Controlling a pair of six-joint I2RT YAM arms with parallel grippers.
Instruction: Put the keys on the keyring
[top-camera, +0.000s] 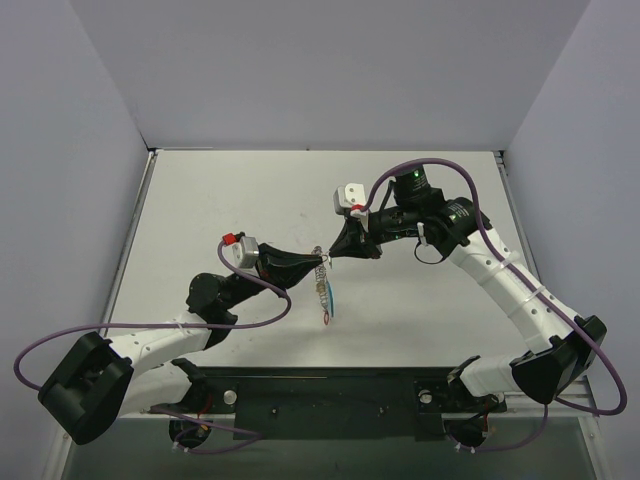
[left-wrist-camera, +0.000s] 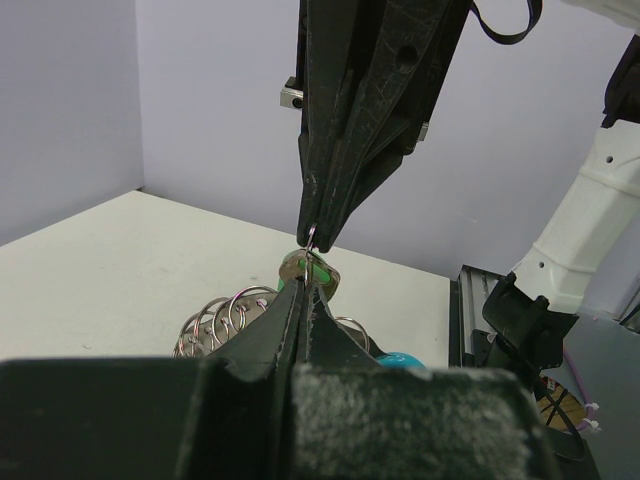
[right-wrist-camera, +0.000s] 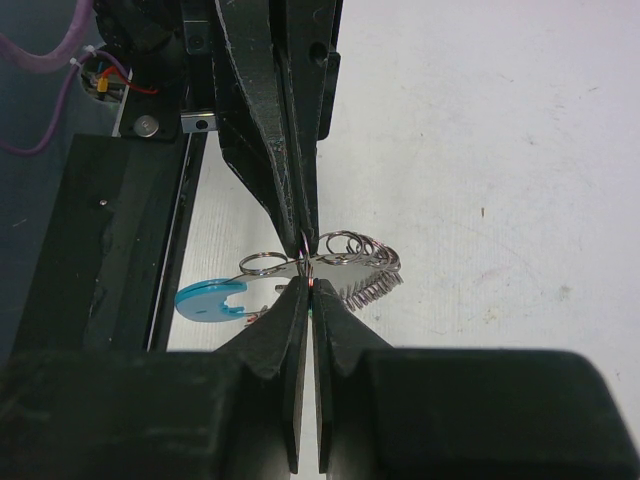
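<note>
**Claws meeting tip to tip over the threading step**

The worktop (top-camera: 250, 190) is filling the middle of the top view, and both arms are reaching in towards its centre; there the left claw (top-camera: 316, 262) and the right claw (top-camera: 334, 257) are standing tip to tip, almost touching. Both are pinched narrow. In the left wrist view the left claw is gripping a thin wire loop at its tips, seemingly a turn of the keyring; the right claw, pointing down from the top of that frame, is holding the key. The keyring is dangling just below the meeting point in the top view; its blue piece (right-wrist-camera: 210, 298) is showing at centre left of the right wrist view.

The threading itself looks to be the step in hand; the next move is calling for a fine slide of the key's hole along the wire, with neither grip slipping. The fingers are hiding whether the key is already on the wire; any other keys are too small to pick out.
</note>
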